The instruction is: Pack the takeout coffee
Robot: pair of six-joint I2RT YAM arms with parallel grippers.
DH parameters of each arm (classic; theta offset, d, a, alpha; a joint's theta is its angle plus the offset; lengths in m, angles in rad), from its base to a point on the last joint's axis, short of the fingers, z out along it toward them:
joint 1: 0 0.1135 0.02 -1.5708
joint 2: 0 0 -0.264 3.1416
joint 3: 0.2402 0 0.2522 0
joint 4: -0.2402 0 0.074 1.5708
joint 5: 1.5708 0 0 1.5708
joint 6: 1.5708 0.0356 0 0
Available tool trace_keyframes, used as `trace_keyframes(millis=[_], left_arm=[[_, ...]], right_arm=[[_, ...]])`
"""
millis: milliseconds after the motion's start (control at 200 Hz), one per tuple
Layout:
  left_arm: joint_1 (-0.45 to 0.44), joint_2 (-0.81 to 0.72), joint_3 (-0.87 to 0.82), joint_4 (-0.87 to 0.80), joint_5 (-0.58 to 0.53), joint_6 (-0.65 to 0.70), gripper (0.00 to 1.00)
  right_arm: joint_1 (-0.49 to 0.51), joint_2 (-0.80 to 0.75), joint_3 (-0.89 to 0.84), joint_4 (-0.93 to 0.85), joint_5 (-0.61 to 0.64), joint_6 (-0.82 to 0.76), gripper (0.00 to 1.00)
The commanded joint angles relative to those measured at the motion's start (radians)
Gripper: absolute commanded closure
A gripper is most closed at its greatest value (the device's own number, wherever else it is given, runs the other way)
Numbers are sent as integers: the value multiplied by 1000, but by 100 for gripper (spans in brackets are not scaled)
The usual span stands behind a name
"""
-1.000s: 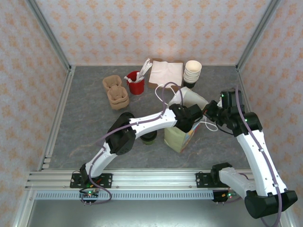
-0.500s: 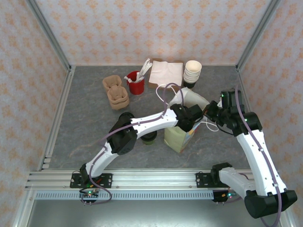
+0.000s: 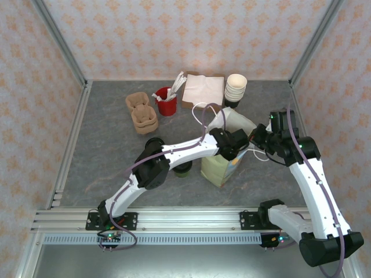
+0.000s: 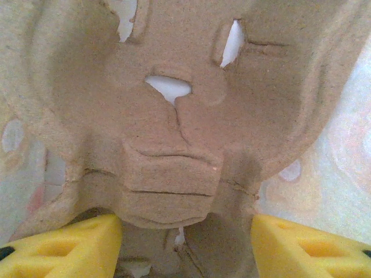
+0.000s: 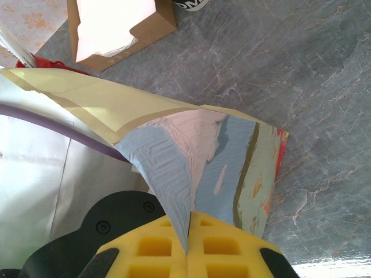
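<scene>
While tight on the paper bag, right jaws; left jaws apart astride a pulp carrier, hold uncertain.

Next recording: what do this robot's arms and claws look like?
The left arm and right arm have white shells with black joint housings, and a thin purple cable runs along each. The left claw and right claw carry chunky yellow moulded fingers with rectangular recesses; the right claw's body is black.
</scene>
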Motion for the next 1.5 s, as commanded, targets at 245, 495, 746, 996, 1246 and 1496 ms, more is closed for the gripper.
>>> trace_keyframes(millis=[245, 495, 746, 996, 1246, 1496], left_arm=[[0, 29, 144, -112, -26, 5, 34], [2, -82, 194, -114, -52, -7, 30], [-5, -183, 186, -154, -87, -4, 29], [-6, -288, 106, -151, -111, 17, 27], [-7, -414, 131, -11, 17, 73, 28], [-7, -529, 182, 91, 47, 107, 27]], right_arm=[[16, -9, 38, -7, -70, -17, 100], [16, -7, 53, -49, -13, -37, 100], [10, 13, 96, -96, 43, -73, 100], [9, 46, 152, -120, 67, -105, 100], [9, 29, 169, -76, 46, -133, 100], [9, -61, 131, 44, -11, -202, 100]])
